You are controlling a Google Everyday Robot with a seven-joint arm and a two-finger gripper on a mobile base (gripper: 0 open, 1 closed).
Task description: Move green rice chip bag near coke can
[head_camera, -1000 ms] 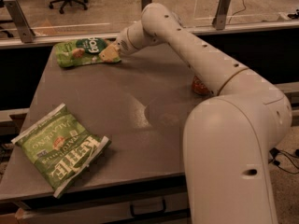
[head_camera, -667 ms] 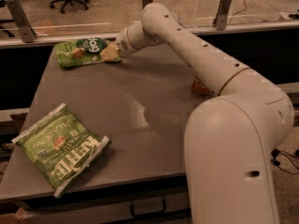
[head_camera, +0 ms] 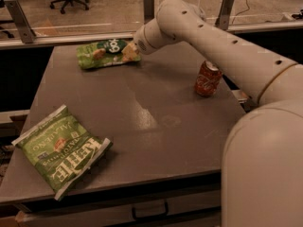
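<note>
Presently the gripper (head_camera: pixel 129 56) touches the green rice chip bag (head_camera: pixel 102 55) upper left, grasp undeterminable; coke can (head_camera: pixel 207 78) well apart, move outstanding.

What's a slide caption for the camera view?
Robot gripper at green rice chip bag, far side of table; coke can upright, apart.

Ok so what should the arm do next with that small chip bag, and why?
Probably draw the small chip bag rightward toward the coke can. The claw sits at the bag's right end, and the can stands well apart near the right edge of the table.
</note>
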